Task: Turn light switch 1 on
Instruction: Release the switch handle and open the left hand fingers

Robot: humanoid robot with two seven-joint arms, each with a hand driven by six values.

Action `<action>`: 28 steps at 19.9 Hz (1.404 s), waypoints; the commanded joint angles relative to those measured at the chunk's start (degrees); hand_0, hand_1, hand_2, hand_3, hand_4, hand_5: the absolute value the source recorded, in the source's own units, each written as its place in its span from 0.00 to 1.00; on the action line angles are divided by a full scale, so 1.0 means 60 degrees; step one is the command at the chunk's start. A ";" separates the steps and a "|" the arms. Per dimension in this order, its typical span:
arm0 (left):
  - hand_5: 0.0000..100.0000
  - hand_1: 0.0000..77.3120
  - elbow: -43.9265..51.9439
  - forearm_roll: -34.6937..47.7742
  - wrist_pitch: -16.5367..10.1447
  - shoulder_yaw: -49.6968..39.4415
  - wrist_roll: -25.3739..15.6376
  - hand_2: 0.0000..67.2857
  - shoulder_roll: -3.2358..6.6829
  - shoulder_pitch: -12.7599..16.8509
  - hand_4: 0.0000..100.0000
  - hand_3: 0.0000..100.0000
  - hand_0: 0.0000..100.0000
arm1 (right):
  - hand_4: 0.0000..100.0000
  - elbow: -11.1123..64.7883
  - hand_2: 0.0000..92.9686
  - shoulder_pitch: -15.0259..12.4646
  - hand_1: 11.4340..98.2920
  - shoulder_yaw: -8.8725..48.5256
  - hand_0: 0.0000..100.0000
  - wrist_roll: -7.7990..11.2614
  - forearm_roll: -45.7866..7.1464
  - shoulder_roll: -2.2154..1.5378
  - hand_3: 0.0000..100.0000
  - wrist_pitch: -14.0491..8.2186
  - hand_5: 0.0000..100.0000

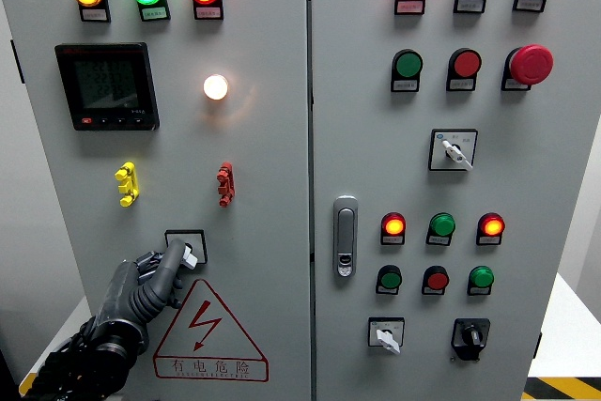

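Observation:
A grey control cabinet fills the head view. Low on its left door sits a small rotary switch (191,249) with a white knob in a black square frame. My left hand (158,274) reaches up from the lower left, its dark fingers (172,258) curled against the switch's left side and touching the knob. Above it a white lamp (215,86) glows. My right hand does not show.
The left door carries a digital meter (105,86), three lit lamps along the top, a yellow toggle (127,184), a red toggle (224,184) and a high-voltage warning triangle (208,326). A door handle (345,236) and several buttons and selector switches are on the right door.

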 commanded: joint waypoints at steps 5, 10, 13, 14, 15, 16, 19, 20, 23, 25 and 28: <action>0.72 0.61 -0.0015 0.0001 0.0003 0.0100 -0.0015 0.73 0.0001 0.0015 1.00 0.90 0.11 | 0.23 0.0000 0.00 -0.0002 0.13 0.0000 0.00 -0.0013 0.0000 0.0000 0.11 0.0000 0.15; 0.72 0.64 -0.0029 0.0001 0.0003 0.0100 -0.0015 0.73 0.0001 0.0015 1.00 0.90 0.00 | 0.23 0.0000 0.00 0.0012 0.13 0.0000 0.00 -0.0013 0.0000 0.0000 0.11 0.0000 0.15; 0.72 0.65 -0.0044 0.0001 0.0003 0.0100 -0.0015 0.73 0.0001 0.0029 1.00 0.90 0.00 | 0.23 0.0000 0.00 -0.0002 0.13 0.0000 0.00 0.0002 0.0000 0.0000 0.11 0.0000 0.15; 0.72 0.65 -0.0044 0.0001 0.0003 0.0100 -0.0015 0.73 0.0001 0.0029 1.00 0.90 0.00 | 0.23 0.0000 0.00 -0.0002 0.13 0.0000 0.00 -0.0013 0.0000 0.0000 0.11 0.0000 0.15; 0.72 0.65 -0.0044 0.0001 0.0003 0.0100 -0.0015 0.73 0.0001 0.0044 1.00 0.90 0.00 | 0.23 0.0000 0.00 0.0012 0.13 0.0000 0.00 0.0002 0.0000 0.0000 0.11 0.0000 0.15; 0.72 0.65 -0.0058 0.0001 0.0003 0.0100 -0.0015 0.73 0.0001 0.0087 1.00 0.90 0.00 | 0.23 0.0000 0.00 0.0012 0.13 0.0000 0.00 -0.0013 0.0000 0.0000 0.11 0.0000 0.15; 0.72 0.65 -0.0073 -0.0013 0.0003 0.0100 -0.0030 0.73 0.0001 0.0146 1.00 0.90 0.00 | 0.23 0.0000 0.00 -0.0002 0.13 0.0000 0.00 -0.0013 0.0000 0.0000 0.11 0.0000 0.15; 0.72 0.65 -0.0088 -0.0013 0.0003 0.0100 -0.0030 0.73 0.0030 0.0175 1.00 0.90 0.00 | 0.23 0.0000 0.00 -0.0002 0.13 0.0000 0.00 0.0002 0.0000 0.0000 0.11 0.0000 0.15; 0.72 0.64 -0.0161 -0.0028 -0.0026 0.0086 -0.0117 0.74 0.0059 0.0366 1.00 0.90 0.00 | 0.23 0.0000 0.00 -0.0002 0.13 0.0000 0.00 -0.0013 0.0000 0.0000 0.11 0.0000 0.15; 0.72 0.64 -0.0292 -0.0028 -0.0027 0.0086 -0.0147 0.74 0.0059 0.0541 1.00 0.90 0.00 | 0.23 0.0000 0.00 0.0012 0.13 0.0000 0.00 -0.0013 0.0000 0.0000 0.11 0.0000 0.15; 0.73 0.64 -0.0526 -0.0028 -0.0041 0.0086 -0.0322 0.76 0.0045 0.0805 1.00 0.91 0.00 | 0.23 0.0000 0.00 -0.0002 0.13 0.0000 0.00 -0.0013 0.0000 0.0000 0.11 0.0000 0.15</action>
